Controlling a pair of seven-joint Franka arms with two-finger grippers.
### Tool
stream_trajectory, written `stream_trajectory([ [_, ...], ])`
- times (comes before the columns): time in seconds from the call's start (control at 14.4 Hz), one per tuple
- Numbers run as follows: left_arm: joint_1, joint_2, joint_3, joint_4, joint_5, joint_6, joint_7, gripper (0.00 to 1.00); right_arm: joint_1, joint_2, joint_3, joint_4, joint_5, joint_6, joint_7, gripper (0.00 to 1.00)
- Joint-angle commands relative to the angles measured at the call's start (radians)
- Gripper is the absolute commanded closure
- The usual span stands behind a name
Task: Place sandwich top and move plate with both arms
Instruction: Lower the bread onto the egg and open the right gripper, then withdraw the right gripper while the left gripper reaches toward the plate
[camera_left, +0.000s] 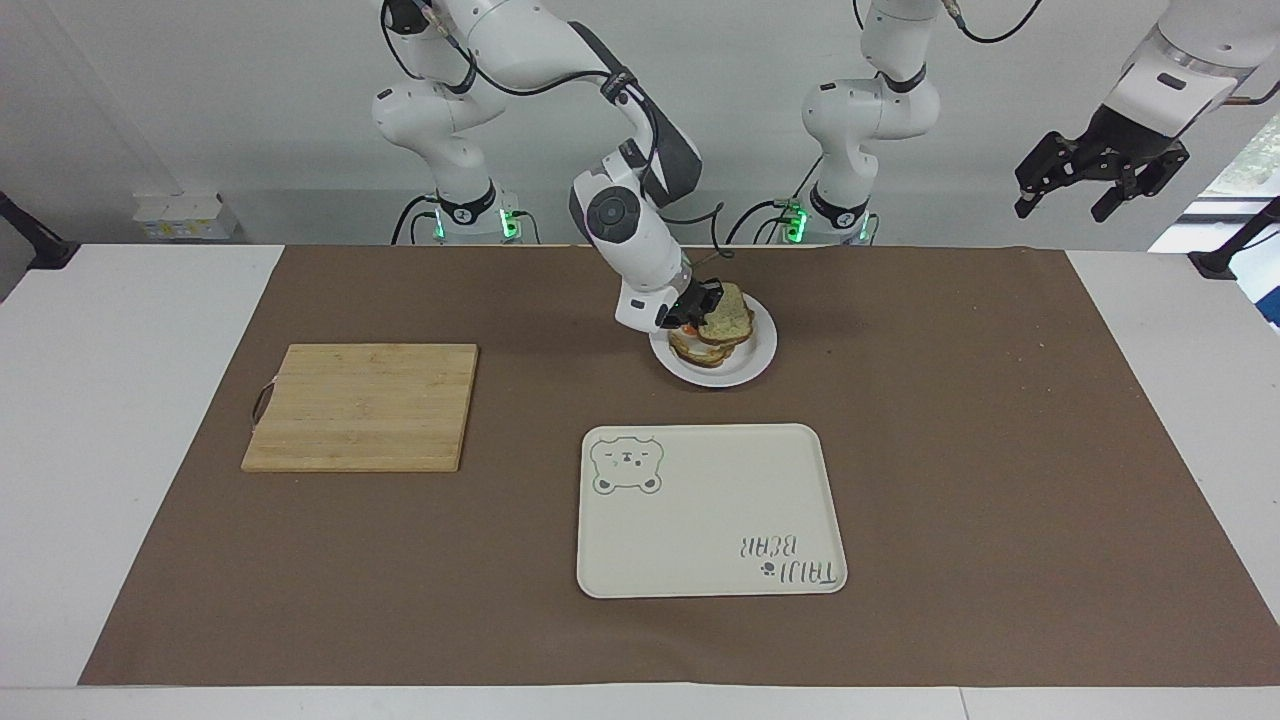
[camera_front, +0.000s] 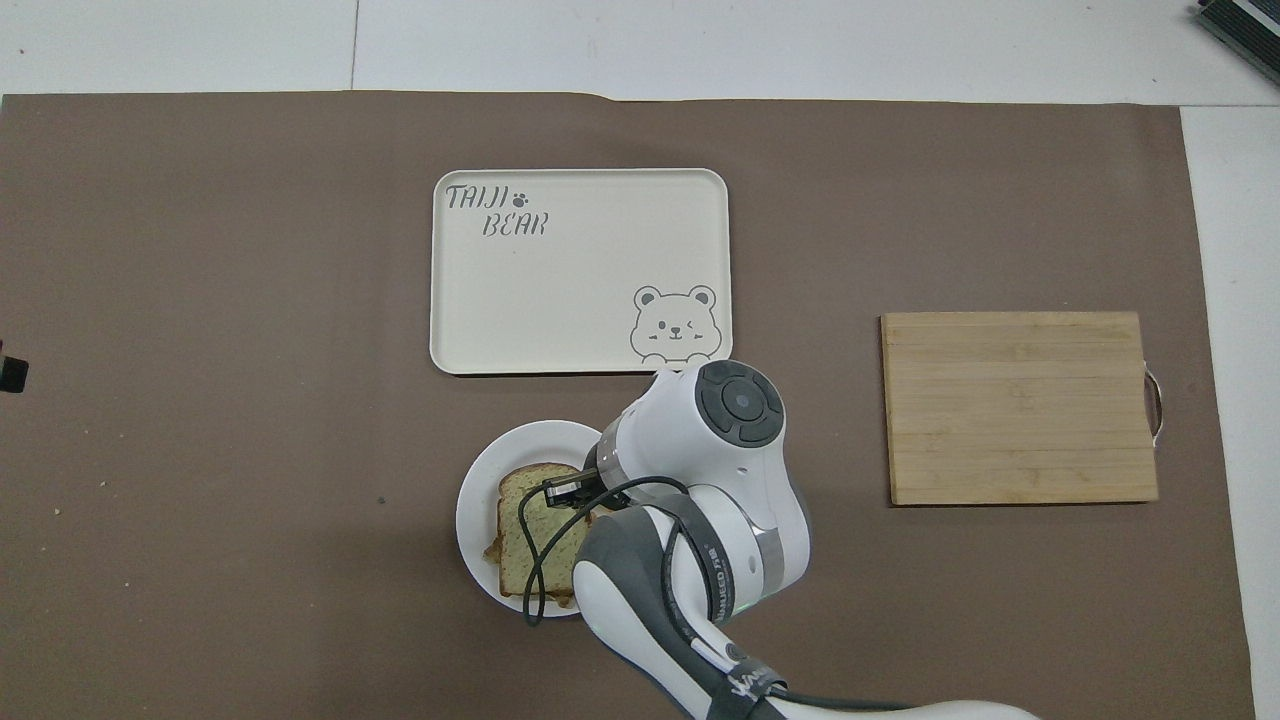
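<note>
From the facing view, the right gripper (camera_left: 700, 305) sits low over the plate (camera_left: 750, 365), its fingers shut on one edge of the sandwich top (camera_left: 727, 320). The slice is tilted, its free side resting on or just above the lower slice (camera_left: 700, 352), which lies on the plate; whether the two touch cannot be told. The plate stands on the bench (camera_left: 950, 420) near the robots, about midway between the arms' ends. The tray (camera_left: 710, 510) lies farther from the robots than the plate, and the cutting board (camera_left: 362, 406) lies toward the right arm's end. The left gripper (camera_left: 1095, 175) waits high in the air off the left arm's end of the bench, fingers spread wide and holding nothing.

From the overhead view, the right arm's wrist covers part of the plate (camera_front: 480, 500), and the right gripper (camera_front: 568, 490) pinches the sandwich top (camera_front: 535, 540) at the edge toward the right arm's end. The slice covers most of the lower bread, a corner of which peeks out. The tray (camera_front: 580, 270) and cutting board (camera_front: 1020, 405) lie apart from the plate.

The likely risk is a skewed landing: released while tilted, the slice could slide off the stack. A bread edge sticking to the fingers could also drag the slice, or nudge the plate, as the arm withdraws.
</note>
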Motion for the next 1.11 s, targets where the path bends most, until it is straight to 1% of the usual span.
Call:
stream_trajectory([
  [0.0, 0.01, -0.017, -0.006, -0.013, 0.001, -0.009, 0.003, 0.0, -0.003, 0.004, 0.003, -0.012, 0.025, 0.025, 0.023, 1.0],
  [0.21, 0.01, -0.017, -0.006, -0.013, 0.001, -0.009, 0.003, 0.0, -0.005, 0.012, 0.003, -0.012, 0.025, 0.025, 0.021, 1.0],
  [0.28, 0.01, -0.017, -0.006, -0.013, 0.001, -0.009, 0.003, 0.0, -0.005, 0.014, 0.002, -0.01, 0.025, 0.025, 0.021, 0.74],
  [0.42, 0.01, -0.017, -0.006, -0.013, 0.001, -0.009, 0.003, 0.0, -0.008, 0.014, 0.001, -0.012, 0.019, 0.025, 0.015, 0.18],
  [0.49, 0.01, -0.017, -0.006, -0.013, 0.001, -0.009, 0.003, 0.0, -0.008, 0.014, 0.0, -0.01, 0.004, 0.025, 0.01, 0.0],
  [0.63, 0.01, -0.017, -0.006, -0.013, 0.001, -0.008, 0.003, 0.0, -0.011, 0.018, -0.002, -0.001, -0.031, 0.025, 0.01, 0.0],
  [0.84, 0.01, -0.017, -0.006, -0.013, 0.001, -0.009, 0.003, 0.0, -0.018, 0.012, -0.006, 0.011, -0.169, 0.022, 0.021, 0.0],
  [1.04, 0.01, -0.017, -0.006, -0.013, 0.001, -0.008, 0.003, 0.0, -0.053, -0.02, -0.022, 0.013, -0.217, 0.009, 0.02, 0.0],
])
